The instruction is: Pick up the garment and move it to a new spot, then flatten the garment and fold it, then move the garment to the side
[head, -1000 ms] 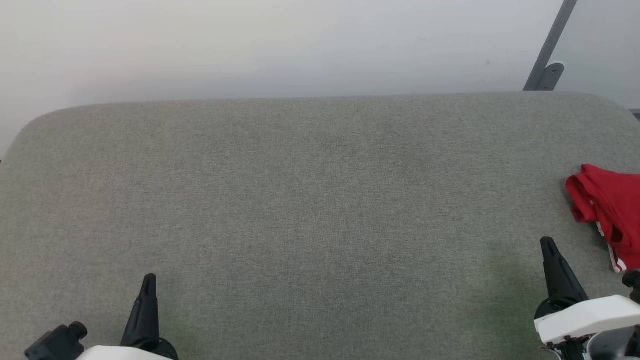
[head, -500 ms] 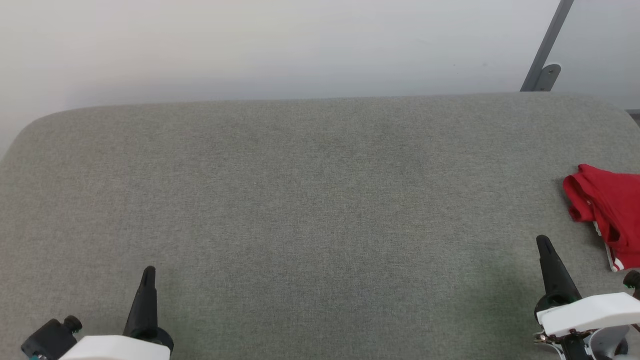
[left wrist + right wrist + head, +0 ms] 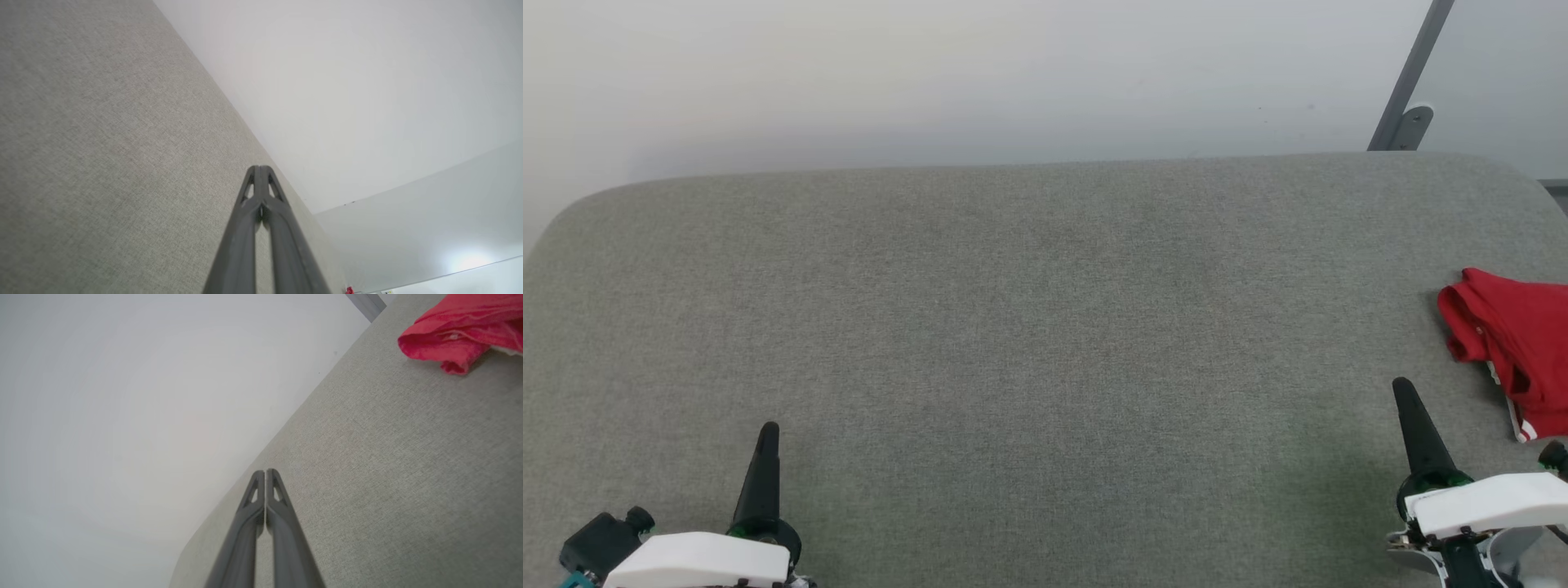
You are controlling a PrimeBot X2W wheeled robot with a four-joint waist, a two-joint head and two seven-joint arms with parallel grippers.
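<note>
1. Flanking the bare middle of the grey fabric-covered bench (image 3: 1045, 327), the left tool (image 3: 768, 428) sits toward the near left corner and the right tool (image 3: 1403, 384) toward the near right corner. Both point at the far edge.
2. Each tool has its two dark fingers (image 3: 284, 539) pressed together with nothing between them, and the wrist views show the tips meeting. Set low and well apart, they appear placed to leave the bench's broad middle open.
3. The garment (image 3: 1515, 343), a red jersey, lies at the right edge of the bench, roughly midway between the near and far edges. It is beyond the right tool, to its right, near it but apart from it.
4. Its visible part is rumpled, with a rolled red fold facing the bench's middle and a strip of white striped trim on its near side. The rest runs out of the picture, so its full shape cannot be told.
5. Lying at the side, it would suit either a heap waiting to be handled or a bundle set aside. The rumpling argues against a neat rectangle.
</note>
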